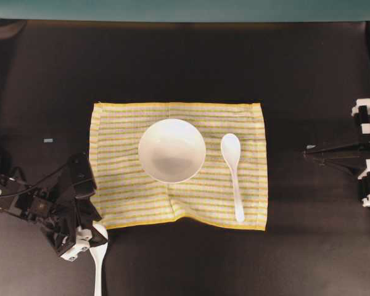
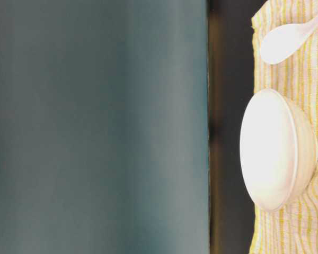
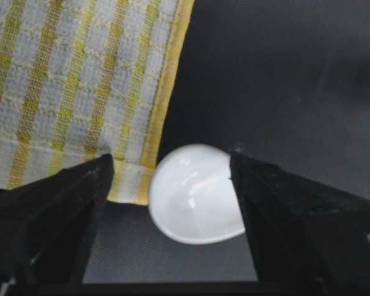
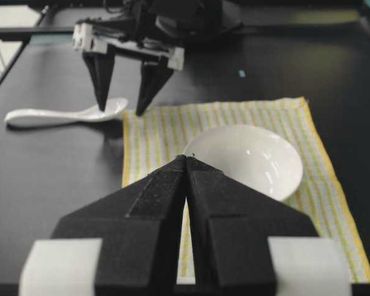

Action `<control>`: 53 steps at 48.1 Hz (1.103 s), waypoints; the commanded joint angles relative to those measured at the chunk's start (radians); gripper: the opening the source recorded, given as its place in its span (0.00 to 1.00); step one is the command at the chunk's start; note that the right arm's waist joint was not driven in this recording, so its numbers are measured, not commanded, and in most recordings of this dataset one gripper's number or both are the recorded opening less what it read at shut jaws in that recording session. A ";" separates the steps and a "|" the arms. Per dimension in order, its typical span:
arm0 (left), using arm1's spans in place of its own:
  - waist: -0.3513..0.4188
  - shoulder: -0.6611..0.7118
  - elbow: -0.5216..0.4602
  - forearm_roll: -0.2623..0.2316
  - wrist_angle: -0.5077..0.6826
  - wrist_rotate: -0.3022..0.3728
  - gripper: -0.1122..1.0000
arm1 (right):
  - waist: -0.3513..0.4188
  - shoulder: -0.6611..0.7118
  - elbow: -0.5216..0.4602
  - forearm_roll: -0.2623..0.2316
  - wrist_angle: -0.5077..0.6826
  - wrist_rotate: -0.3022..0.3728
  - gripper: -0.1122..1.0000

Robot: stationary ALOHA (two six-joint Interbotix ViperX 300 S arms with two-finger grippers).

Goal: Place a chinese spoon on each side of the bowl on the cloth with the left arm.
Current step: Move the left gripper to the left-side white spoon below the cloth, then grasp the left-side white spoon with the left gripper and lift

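Note:
The white bowl (image 1: 171,150) sits in the middle of the striped cloth (image 1: 120,191). One chinese spoon (image 1: 234,172) lies on the cloth to the bowl's right, handle toward the front. A second chinese spoon (image 1: 98,265) lies on the black table just off the cloth's front left corner. My left gripper (image 1: 92,234) hangs over its scoop end (image 3: 194,194) with its jaws open on either side. The right finger (image 3: 265,203) is at the scoop's edge; a gap remains on the other side. My right gripper (image 4: 186,157) is shut and empty at the table's right.
The cloth's yellow hem (image 3: 166,92) lies right beside the scoop. A small pale scrap (image 1: 48,140) sits on the table at the left. The right arm (image 1: 357,154) rests at the right edge. A teal wall (image 1: 185,9) runs along the back.

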 commanded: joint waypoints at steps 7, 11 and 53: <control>0.002 0.014 -0.011 0.005 -0.003 0.002 0.61 | 0.000 0.009 0.003 0.002 -0.009 0.008 0.10; 0.002 -0.003 -0.011 0.003 0.012 0.002 0.48 | 0.000 0.008 0.005 0.003 -0.009 0.008 0.10; 0.483 -0.531 -0.114 0.003 0.491 0.526 0.19 | 0.000 0.005 0.031 0.003 -0.011 0.008 0.10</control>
